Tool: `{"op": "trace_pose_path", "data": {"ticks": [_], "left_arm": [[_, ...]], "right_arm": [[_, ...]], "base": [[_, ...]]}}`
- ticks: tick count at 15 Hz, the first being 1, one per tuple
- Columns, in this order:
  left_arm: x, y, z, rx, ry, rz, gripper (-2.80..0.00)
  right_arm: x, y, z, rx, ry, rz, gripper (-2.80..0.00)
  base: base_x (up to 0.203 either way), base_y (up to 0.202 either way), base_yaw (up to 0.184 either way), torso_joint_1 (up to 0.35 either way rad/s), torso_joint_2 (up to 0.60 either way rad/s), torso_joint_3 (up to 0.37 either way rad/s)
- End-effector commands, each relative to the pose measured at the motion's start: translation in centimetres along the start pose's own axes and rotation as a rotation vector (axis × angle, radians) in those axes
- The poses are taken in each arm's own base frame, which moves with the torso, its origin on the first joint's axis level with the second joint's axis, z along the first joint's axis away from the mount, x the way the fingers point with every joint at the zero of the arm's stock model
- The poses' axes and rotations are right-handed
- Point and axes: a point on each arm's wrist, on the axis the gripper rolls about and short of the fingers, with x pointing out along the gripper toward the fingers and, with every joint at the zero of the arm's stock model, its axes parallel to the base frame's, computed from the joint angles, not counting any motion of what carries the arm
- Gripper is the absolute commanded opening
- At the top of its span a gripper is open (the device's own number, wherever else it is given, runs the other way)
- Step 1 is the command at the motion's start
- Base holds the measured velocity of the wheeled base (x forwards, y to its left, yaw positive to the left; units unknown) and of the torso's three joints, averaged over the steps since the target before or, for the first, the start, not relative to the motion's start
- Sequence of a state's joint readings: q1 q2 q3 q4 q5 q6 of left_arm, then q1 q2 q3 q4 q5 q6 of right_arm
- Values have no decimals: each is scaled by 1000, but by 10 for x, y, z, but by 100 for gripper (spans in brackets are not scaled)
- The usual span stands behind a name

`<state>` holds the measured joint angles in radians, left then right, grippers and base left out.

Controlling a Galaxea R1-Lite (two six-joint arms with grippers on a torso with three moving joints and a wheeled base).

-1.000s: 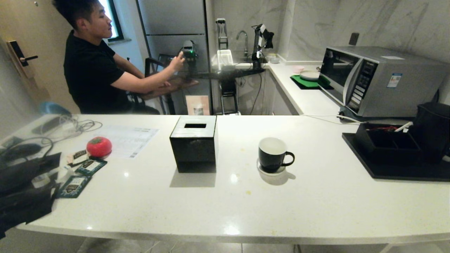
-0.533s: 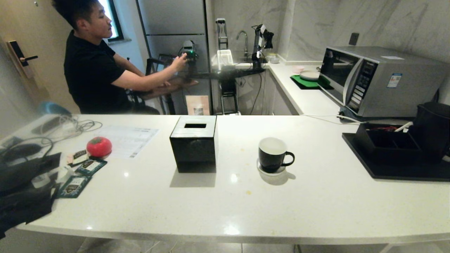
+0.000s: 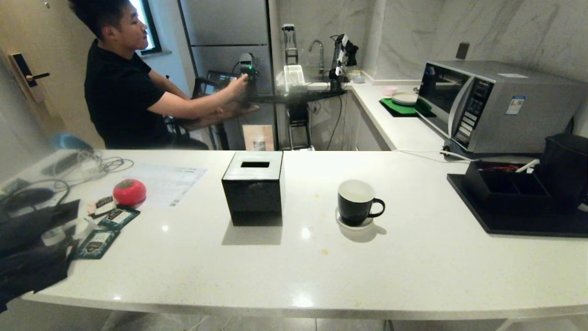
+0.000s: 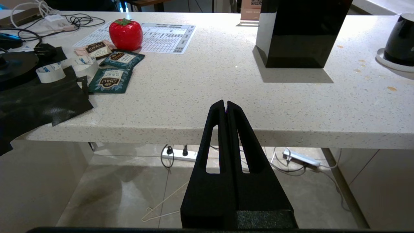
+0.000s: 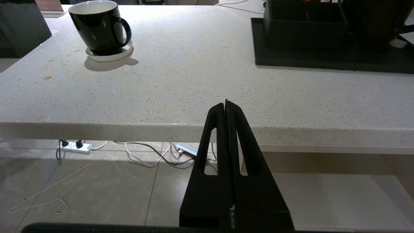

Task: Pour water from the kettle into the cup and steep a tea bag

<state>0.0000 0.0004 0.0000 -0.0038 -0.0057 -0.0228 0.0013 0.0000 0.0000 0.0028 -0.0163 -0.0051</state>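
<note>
Nothing on our counter [image 3: 413, 271] has moved: cup [image 3: 356, 202] stays mid-counter; left gripper [image 4: 225, 105] and right gripper [image 5: 226, 105] stay pinched together, empty; person's hand [image 3: 240, 82] shifted slightly.

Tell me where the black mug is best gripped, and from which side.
Probably the loop handle of the black mug. The mug stands upright on a white coaster, handle pointing toward the tray side, the robot's right, with bare counter beside it. So the right hand, now shut and held off the counter's front edge, looks best placed, coming in level from that side.
</note>
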Motion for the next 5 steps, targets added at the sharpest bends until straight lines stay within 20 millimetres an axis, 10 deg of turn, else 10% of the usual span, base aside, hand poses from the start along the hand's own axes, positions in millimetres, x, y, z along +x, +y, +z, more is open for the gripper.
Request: {"op": "trace_pose_path", "data": {"ticks": [1, 5], "left_arm": [[0, 0, 0, 0, 0, 0, -280], [0, 0, 0, 0, 2, 0, -280]], "right_arm": [[0, 0, 0, -1, 0, -11, -280], [0, 0, 0, 8, 2, -17, -280]], "base": [[0, 0, 0, 0, 0, 0], [0, 0, 0, 0, 0, 0]]}}
